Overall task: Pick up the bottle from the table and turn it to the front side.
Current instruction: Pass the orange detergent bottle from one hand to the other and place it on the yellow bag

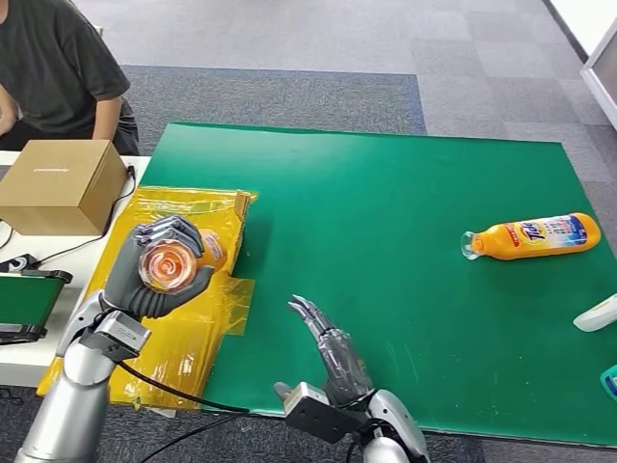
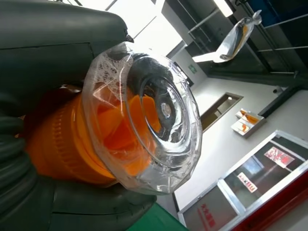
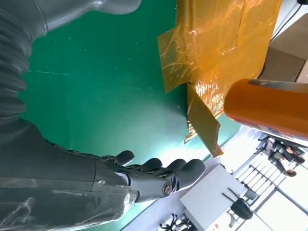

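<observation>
Bottle (image 1: 174,263) sits gripped in your left hand (image 1: 149,275) at nine o'clock, cap toward the camera; your right hand (image 1: 331,347) hangs open-fingered, holding nothing.

Orange bottle (image 1: 174,262) with clear cap, held off the table at frame's left, cap toward the camera.

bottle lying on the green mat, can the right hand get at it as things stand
Probably yes: the right hand is open and holds nothing, and bare green mat lies between it and the bottle on the mat, though reach looks long.
</observation>
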